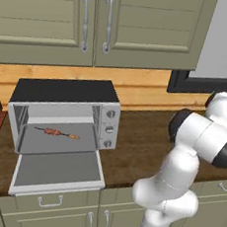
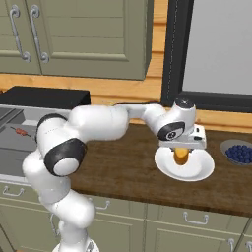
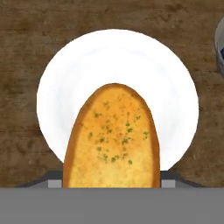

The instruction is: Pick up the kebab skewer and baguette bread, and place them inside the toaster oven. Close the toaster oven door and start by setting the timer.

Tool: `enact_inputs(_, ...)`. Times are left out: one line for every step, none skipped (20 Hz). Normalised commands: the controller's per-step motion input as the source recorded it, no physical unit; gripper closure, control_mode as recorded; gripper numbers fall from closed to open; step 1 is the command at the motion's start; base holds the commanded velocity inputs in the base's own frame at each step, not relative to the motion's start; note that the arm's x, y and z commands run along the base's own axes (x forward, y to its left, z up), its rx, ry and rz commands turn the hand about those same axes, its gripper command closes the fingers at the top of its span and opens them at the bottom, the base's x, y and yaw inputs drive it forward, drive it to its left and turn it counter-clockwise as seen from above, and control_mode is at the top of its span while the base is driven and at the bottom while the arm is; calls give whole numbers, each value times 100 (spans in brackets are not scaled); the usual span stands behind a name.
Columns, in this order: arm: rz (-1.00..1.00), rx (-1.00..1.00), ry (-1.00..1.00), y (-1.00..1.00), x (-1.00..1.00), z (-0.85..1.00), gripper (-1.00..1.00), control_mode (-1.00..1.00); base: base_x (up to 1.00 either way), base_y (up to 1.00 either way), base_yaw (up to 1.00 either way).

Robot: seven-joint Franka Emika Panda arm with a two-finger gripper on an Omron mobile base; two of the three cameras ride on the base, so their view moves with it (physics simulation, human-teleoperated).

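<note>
Hand [image 2: 181, 153] clamped on baguette bread [image 3: 112, 138] above white plate [image 3: 175, 87], fingertips hidden.

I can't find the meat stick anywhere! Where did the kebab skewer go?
The kebab skewer lies inside the open toaster oven, on its floor, at the left of the counter in the left base view, above the dropped door.

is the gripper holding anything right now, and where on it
It looks so: the gripper is closed on the baguette bread, gripping one end; the other end hangs over the white plate.
</note>
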Motion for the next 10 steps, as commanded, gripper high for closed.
enact_inputs(43, -10, 0, 100, -74, 85, 100, -100, 0, 0, 0)
enact_inputs(44, -14, 0, 100, -71, 79, 100, -100, 0, 0, 0)
enact_inputs(45, -16, 0, 100, -66, 72, 100, -100, 0, 0, 0)
enact_inputs(46, -18, 0, 100, -63, 64, 100, -100, 0, 0, 0)
enact_inputs(46, -20, 0, 100, -58, 56, 100, -100, 0, 0, 0)
enact_inputs(47, -21, 0, 100, -59, 50, 100, -100, 0, 0, 0)
enact_inputs(45, -20, -3, 100, -60, 46, 100, -100, 0, 0, 0)
enact_inputs(44, -20, -2, 100, -58, 44, 100, -100, 0, 0, 0)
enact_inputs(42, -21, -1, 100, -53, 44, 100, -100, 0, 0, 0)
enact_inputs(40, -19, -1, 100, -49, 42, 100, -100, 0, 0, 0)
